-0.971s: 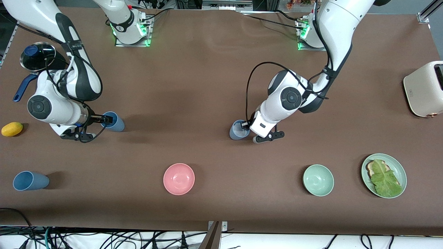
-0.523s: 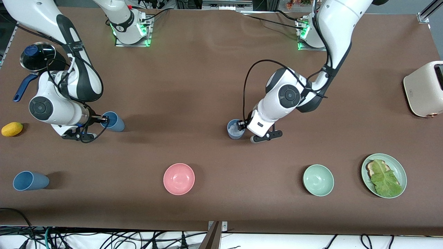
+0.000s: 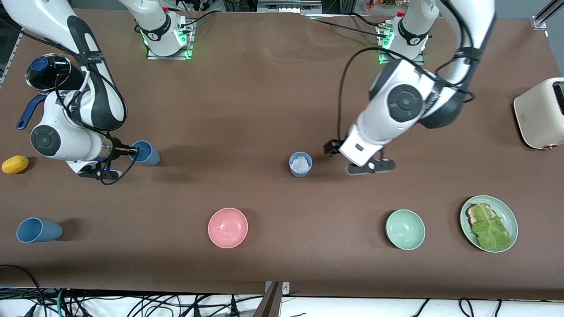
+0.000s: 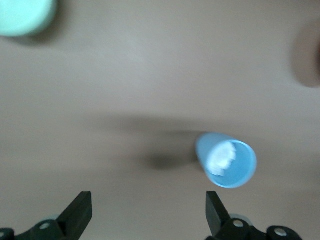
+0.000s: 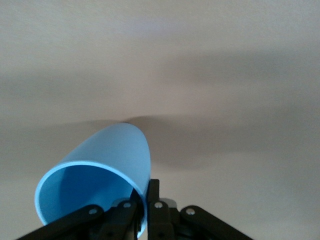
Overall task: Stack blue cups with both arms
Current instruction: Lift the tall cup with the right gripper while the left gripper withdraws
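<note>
At the lower left of the front view a matte blue cup [image 3: 37, 230] stands upright. In the middle left the right gripper [image 3: 133, 151] is clenched on the rim of a tapered blue cup [image 3: 146, 153]. In the centre a smooth light blue cup [image 3: 301, 164] stands upright with something white inside. Beside it the left gripper [image 3: 331, 147] hangs released over the brown table [image 3: 246, 97].

Brown table [image 3: 264, 88] carries three blue cups [image 3: 301, 164], pink bowl [image 3: 228, 227], green bowl [image 3: 405, 229], plate [image 3: 506, 211] with lettuce. Also toaster [image 3: 539, 112], lidded pot [image 3: 46, 72], and a yellow fruit [image 3: 15, 164], possibly a lemon.
</note>
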`<state>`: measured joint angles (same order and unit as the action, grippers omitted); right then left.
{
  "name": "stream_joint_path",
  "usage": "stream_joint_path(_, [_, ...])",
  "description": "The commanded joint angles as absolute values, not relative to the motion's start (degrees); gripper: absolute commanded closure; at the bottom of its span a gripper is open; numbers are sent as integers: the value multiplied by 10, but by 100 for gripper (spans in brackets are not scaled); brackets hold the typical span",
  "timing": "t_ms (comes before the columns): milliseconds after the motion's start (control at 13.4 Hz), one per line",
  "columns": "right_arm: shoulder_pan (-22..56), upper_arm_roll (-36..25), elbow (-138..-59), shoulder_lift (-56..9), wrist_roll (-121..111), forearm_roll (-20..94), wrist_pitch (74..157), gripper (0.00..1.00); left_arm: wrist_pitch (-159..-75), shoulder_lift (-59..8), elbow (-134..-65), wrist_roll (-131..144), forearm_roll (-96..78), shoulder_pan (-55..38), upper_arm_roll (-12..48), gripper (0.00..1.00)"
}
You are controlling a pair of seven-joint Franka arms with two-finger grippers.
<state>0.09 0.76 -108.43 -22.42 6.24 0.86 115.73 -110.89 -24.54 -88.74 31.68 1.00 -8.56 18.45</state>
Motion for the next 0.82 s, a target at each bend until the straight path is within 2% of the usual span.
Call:
stream_joint_path(0, [47, 9, -1029, -222, 136, 18, 1096, 100, -1032, -247, -826, 230, 32, -51, 187, 0])
stream_joint_path(224, [113, 9, -959, -226, 251, 44, 1037, 100, -964, -201, -818, 174, 41, -12, 186, 0])
stream_joint_path(448, [174, 9, -912, -238, 376, 97, 1026, 100, -928, -142, -814, 128, 41, 57, 190, 0])
stream_joint_path(747, [239, 11, -859, -243, 468, 133, 1026, 100, -898, -130, -815, -9, 13, 106, 178, 0])
